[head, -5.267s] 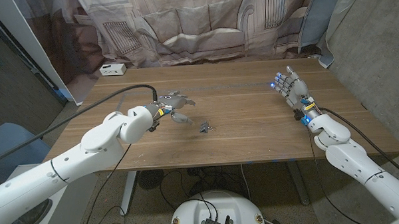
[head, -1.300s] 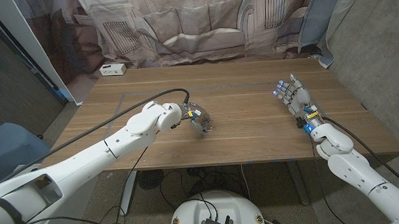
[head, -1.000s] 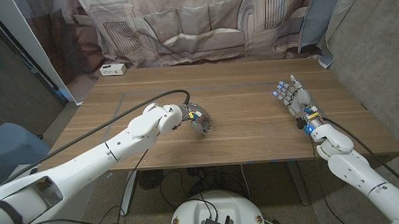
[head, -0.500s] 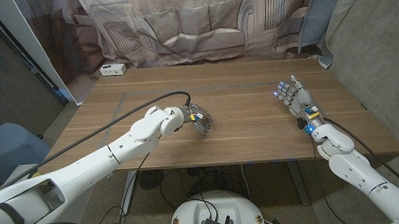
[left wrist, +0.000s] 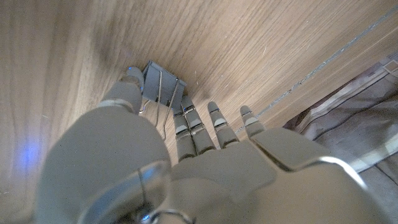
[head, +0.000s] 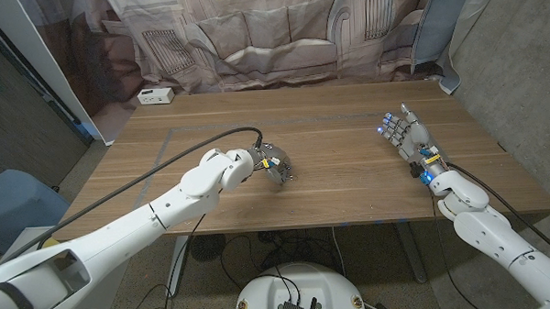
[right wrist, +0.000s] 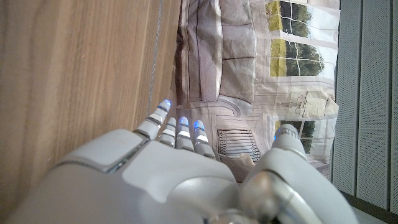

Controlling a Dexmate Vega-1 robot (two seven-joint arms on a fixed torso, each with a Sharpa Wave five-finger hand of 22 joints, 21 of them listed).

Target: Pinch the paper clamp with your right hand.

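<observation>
The paper clamp [head: 286,175] is small, dark and metal, with wire handles, and lies on the wooden table [head: 349,184] a little left of the middle. My left hand [head: 267,162] reaches down onto it. In the left wrist view the clamp [left wrist: 158,82] sits between the thumb [left wrist: 126,88] and a finger [left wrist: 185,117], which touch it from either side while the other fingers stay stretched out. My right hand [head: 404,132] stands far off at the table's right, fingers apart and holding nothing, its blue-lit fingertips [right wrist: 178,123] pointing at the curtain.
A small white box [head: 154,95] sits at the table's far left corner. A printed curtain [head: 280,35] hangs behind the table. A black cable [head: 179,150] runs along my left arm.
Since 5.3 s ago my left hand has moved right and come down on the clamp. Over the last second it has barely shifted. The right hand has stayed put.
</observation>
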